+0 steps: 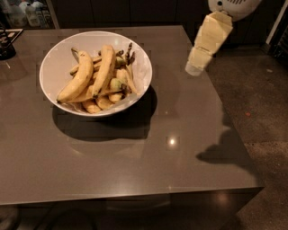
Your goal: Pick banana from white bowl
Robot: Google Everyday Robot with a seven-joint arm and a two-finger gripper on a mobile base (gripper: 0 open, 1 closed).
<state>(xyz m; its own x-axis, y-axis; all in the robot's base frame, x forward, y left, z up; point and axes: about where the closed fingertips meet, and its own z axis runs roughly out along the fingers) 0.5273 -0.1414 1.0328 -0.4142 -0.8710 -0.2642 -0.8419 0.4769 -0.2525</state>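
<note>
Gripper [196, 68] by right edge of table [135, 170], state unclear, arm [234, 5] cut off above; banana [103, 69], probably central, in white bowl [50, 67].

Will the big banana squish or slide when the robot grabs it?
The banana looks thick and yellow, so it is probably stiff, not floppy. It leans on other bananas in the white bowl, so those may shift. The gripper hangs well apart from the bowl.
</note>
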